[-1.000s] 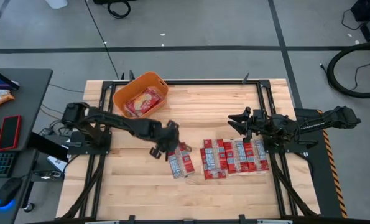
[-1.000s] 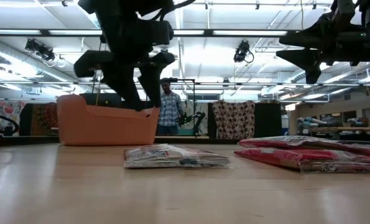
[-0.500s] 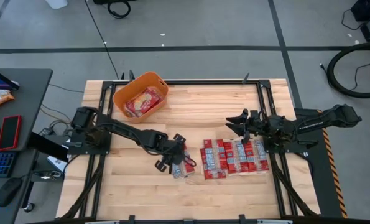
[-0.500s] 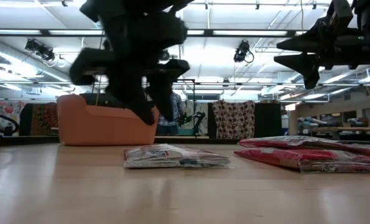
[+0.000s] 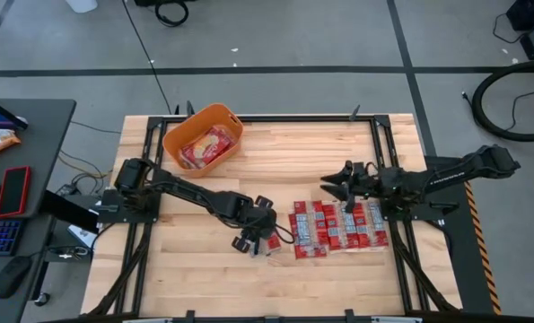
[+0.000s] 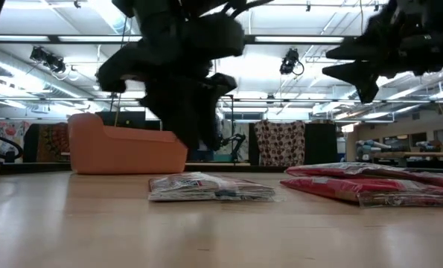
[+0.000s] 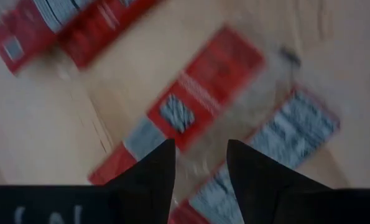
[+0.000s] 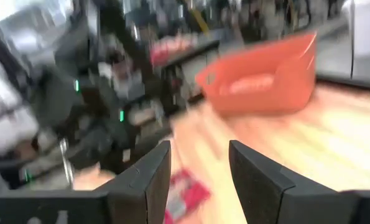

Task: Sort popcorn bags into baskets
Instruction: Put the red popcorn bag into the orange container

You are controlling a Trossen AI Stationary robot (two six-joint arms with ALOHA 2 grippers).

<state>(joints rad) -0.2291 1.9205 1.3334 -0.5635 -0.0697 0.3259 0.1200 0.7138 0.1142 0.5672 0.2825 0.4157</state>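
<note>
Red flat popcorn bags [image 5: 338, 226] lie in a row on my wooden counter [image 5: 204, 269]. I see the left claw [image 5: 258, 235] parted just over one stray bag [image 6: 211, 187]. Beyond, the right claw [image 5: 331, 183] hangs open; farthest, the orange basket [image 5: 204, 136] holds packets.

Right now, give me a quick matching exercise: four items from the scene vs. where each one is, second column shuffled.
Items:
1. orange basket
2. left gripper
3. right gripper
4. row of popcorn bags

Places:
A. hovering open above the far edge of the bag row
B. far left part of the table, with bags already inside
C. lying flat on the table's right half
D. down over the lone popcorn bag left of the row, fingers apart

Pairs: 1-B, 2-D, 3-A, 4-C
</note>
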